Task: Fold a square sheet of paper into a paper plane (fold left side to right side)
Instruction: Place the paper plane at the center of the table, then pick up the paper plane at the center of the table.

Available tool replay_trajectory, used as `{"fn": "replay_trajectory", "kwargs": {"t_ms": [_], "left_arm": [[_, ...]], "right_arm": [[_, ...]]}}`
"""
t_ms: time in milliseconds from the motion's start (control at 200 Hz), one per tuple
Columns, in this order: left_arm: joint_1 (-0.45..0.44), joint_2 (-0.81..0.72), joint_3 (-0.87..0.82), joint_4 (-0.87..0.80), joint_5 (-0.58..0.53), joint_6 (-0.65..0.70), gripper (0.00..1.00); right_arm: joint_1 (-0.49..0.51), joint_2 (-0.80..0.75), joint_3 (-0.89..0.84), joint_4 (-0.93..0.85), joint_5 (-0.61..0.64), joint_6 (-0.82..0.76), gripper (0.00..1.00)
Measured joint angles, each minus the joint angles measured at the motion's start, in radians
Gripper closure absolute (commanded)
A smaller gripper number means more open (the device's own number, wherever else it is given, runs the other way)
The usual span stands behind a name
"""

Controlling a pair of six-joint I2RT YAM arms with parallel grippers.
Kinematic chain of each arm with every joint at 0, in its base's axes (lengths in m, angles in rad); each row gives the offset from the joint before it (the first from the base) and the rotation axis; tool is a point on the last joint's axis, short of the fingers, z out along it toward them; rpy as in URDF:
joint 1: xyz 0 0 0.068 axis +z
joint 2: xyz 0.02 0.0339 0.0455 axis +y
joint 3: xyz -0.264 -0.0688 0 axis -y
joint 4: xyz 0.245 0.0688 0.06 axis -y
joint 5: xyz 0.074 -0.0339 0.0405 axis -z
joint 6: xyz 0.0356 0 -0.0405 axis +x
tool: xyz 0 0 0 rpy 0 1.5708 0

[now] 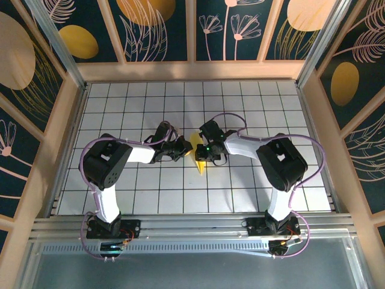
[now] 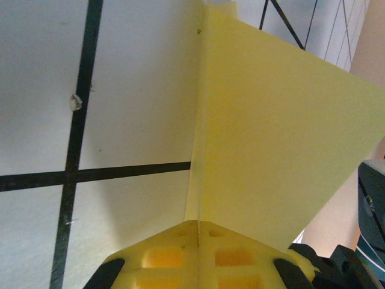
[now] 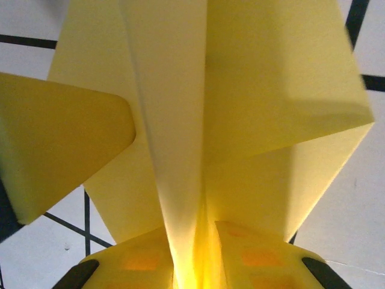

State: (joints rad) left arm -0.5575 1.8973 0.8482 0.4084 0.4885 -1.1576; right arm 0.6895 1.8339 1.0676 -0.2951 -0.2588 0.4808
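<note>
While clamped on it from both sides, left gripper (image 2: 198,244) and right gripper (image 3: 194,253) hide most of the folded pale-yellow paper sheet (image 2: 271,150); white black-gridded surface (image 1: 240,180) around.

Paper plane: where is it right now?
Top view: the paper plane sits mid-table between the two arms, pinched by the left gripper from the left and the right gripper from the right.
</note>
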Motion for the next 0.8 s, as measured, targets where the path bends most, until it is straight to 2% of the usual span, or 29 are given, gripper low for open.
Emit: {"fn": "replay_trajectory", "kwargs": {"t_ms": [285,571,801], "left_arm": [[0.000,0.001,-0.006,0.001,0.000,0.000,1.00],[0.000,-0.026,-0.008,-0.019,-0.033,0.018,0.73],[0.004,-0.244,-0.008,-0.118,-0.141,0.092,0.59]], "right_arm": [[0.010,0.015,0.011,-0.001,0.002,0.009,0.84],[0.013,0.015,0.036,-0.034,0.035,0.024,0.98],[0.013,0.015,0.105,-0.115,0.069,0.023,1.00]]}}
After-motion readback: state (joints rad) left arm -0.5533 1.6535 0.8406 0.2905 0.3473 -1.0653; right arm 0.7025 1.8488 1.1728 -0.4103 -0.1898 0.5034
